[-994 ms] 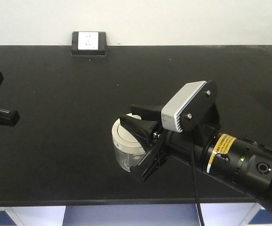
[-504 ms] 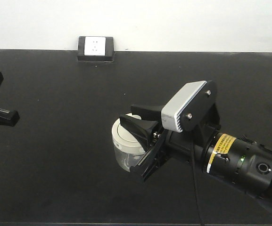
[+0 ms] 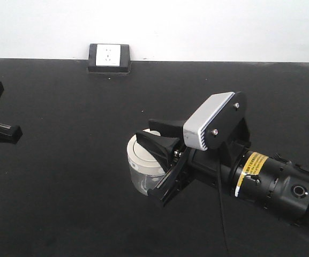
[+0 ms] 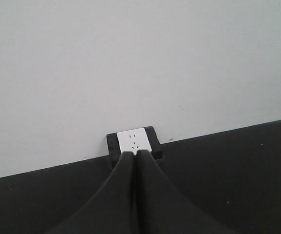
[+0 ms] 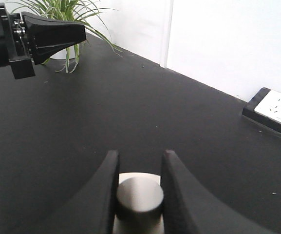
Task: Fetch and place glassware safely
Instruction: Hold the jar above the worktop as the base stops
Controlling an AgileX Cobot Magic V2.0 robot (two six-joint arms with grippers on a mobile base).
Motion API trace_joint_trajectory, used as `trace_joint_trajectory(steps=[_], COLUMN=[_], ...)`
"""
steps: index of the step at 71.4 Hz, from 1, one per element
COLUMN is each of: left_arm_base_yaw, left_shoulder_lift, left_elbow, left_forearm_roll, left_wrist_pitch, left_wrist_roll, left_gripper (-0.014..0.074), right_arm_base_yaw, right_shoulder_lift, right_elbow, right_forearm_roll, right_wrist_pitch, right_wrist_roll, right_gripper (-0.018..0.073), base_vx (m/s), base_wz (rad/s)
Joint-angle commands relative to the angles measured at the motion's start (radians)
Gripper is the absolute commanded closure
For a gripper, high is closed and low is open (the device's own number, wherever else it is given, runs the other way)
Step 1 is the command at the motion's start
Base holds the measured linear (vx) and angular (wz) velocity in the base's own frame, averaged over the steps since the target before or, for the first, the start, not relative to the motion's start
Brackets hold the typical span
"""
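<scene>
The glassware, a squat clear glass jar (image 3: 141, 172) with a cream-white lid, hangs in my right gripper (image 3: 145, 130) over the black table (image 3: 63, 198). In the right wrist view the right gripper (image 5: 140, 156) is shut on the lid's round knob (image 5: 139, 195), one finger on each side. The jar body is hidden there. My left gripper (image 3: 12, 132) is at the left edge, far from the jar. Its fingers are pressed together in the left wrist view (image 4: 135, 154), with nothing between them. It also shows in the right wrist view (image 5: 57, 31).
A white wall socket in a black frame (image 3: 109, 55) sits at the table's back edge against the white wall; it also shows in the wrist views (image 4: 134, 140) (image 5: 275, 108). A green potted plant (image 5: 65, 14) stands at the table's far end behind the left gripper.
In the front view the table and socket have slid downward and the table's front edge has left the picture. Both grippers and the jar keep their places in the picture.
</scene>
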State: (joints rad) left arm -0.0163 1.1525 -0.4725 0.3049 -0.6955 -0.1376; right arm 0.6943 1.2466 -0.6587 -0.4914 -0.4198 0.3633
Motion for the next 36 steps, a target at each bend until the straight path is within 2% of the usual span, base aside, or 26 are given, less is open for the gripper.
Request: trace_joint_trajectory(steps=[1, 36], left_arm_base_yaw=[0.001, 0.001], left_shoulder_lift=[-0.022, -0.022], left_elbow=[-0.026, -0.026], left_forearm_roll=[-0.019, -0.019], left_wrist_pitch=[-0.07, -0.07], left_wrist_roll=[-0.007, -0.007], left_gripper=[0.0603, 0.0603], right_arm_base_yaw=[-0.002, -0.002], right_shoulder_lift=[-0.032, -0.032], right_elbow=[-0.031, -0.031], right_forearm_roll=[0.017, 0.017], right_wrist_pitch=[-0.086, -0.086], right_wrist_roll=[-0.006, -0.006], right_gripper=[0.056, 0.056], base_vx=[0.01, 0.0], base_wz=[0.01, 0.0])
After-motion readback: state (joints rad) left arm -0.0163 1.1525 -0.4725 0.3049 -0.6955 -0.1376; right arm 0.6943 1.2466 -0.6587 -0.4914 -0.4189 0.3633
